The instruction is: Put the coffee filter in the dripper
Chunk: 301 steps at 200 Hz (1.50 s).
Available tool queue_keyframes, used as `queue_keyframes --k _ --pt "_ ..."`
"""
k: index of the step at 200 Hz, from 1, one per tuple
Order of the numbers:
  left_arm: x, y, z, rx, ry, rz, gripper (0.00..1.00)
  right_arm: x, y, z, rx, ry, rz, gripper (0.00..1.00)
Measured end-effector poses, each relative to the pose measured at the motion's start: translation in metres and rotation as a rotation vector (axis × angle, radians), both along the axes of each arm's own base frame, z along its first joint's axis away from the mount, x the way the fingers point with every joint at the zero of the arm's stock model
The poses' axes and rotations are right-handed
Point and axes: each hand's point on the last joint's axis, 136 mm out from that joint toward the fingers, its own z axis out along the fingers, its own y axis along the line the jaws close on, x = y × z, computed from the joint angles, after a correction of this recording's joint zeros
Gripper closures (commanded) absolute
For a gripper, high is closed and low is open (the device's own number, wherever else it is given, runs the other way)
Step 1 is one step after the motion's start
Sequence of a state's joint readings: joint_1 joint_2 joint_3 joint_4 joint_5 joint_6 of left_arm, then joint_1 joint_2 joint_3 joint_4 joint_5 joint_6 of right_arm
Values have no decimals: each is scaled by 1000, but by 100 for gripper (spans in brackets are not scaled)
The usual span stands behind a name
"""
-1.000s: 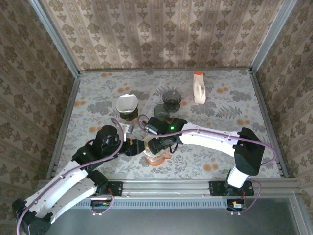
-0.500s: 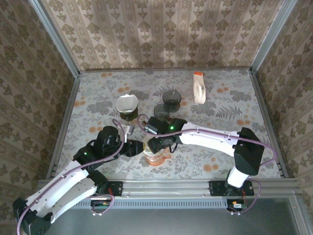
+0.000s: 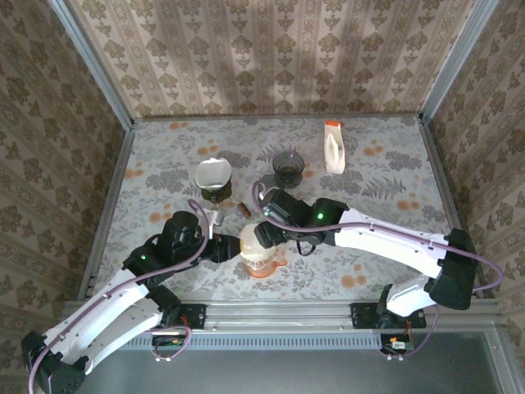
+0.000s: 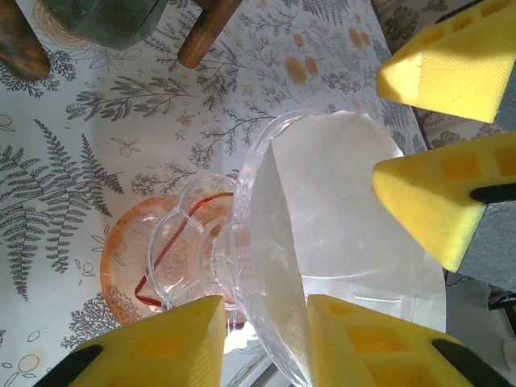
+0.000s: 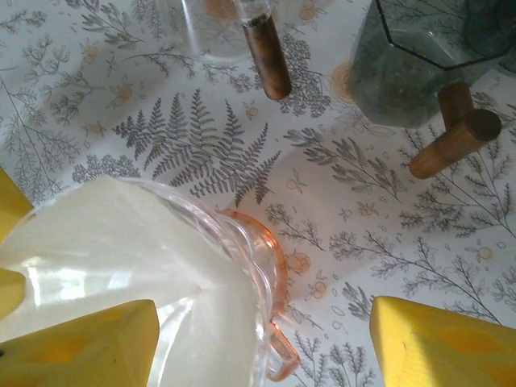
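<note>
Straddling the clear dripper's rim with the left tool [image 3: 233,248]: part open, one yellow finger [image 4: 161,343] outside the glass wall, the other inside, against the white coffee filter [image 4: 347,218]. Glass and paper between the parted fingers, not pinched, as far as the left wrist view tells.

Coffee filter already inside the dripper, opened into a cone and lying against the ribbed wall, its upper edge about level with the rim. Dripper resting over a pink glass base [image 3: 264,272], touching it by the look of things, near the front middle of the floral counter [image 3: 164,156], between the two arms.

Right tool [image 3: 276,238] just over the far side of the dripper, spread wide and gripping nothing. In the right wrist view, one yellow pad [image 5: 81,347] at the filter's edge, the other well off to the right over bare counter. In the left wrist view, one of its fingers [image 4: 439,201] close above the filter's mouth, the other off beyond the edge; touching the paper or not, cannot tell.

Farther back on the counter: a second dripper [image 3: 214,175] lined with white paper at left, a dark smoky glass dripper [image 3: 288,167] with wooden handles at centre, a white and orange container [image 3: 333,148] lying at right. All three well apart from both tools.
</note>
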State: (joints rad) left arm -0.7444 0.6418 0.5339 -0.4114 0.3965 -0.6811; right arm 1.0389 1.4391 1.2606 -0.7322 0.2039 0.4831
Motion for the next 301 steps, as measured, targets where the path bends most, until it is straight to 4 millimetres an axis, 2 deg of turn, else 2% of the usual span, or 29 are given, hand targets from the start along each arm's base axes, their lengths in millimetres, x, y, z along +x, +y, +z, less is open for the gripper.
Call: queue_keyframes --k 58,109,133,153,181,215,273,301 --pt "0 0 0 0 0 0 68 -8 -14 -19 -40 37 -24 42" --pt "0 0 -1 1 1 0 68 -7 -15 -19 -38 41 -42 41" --pt "0 0 -2 2 3 0 59 -7 -15 -19 -37 39 -43 32" --pt "0 0 -2 2 3 1 54 -7 -15 -17 -24 30 -42 29" --pt "0 1 -1 2 0 3 48 -6 -17 0 22 -4 -46 28" --pt "1 2 2 -7 -10 13 36 -3 -19 20 83 -59 -58 28" --pt "2 5 6 -2 -24 30 14 0 -26 27 90 -101 -83 27" --pt "5 10 26 -13 -75 54 0 0 -35 32 96 -128 -96 27"
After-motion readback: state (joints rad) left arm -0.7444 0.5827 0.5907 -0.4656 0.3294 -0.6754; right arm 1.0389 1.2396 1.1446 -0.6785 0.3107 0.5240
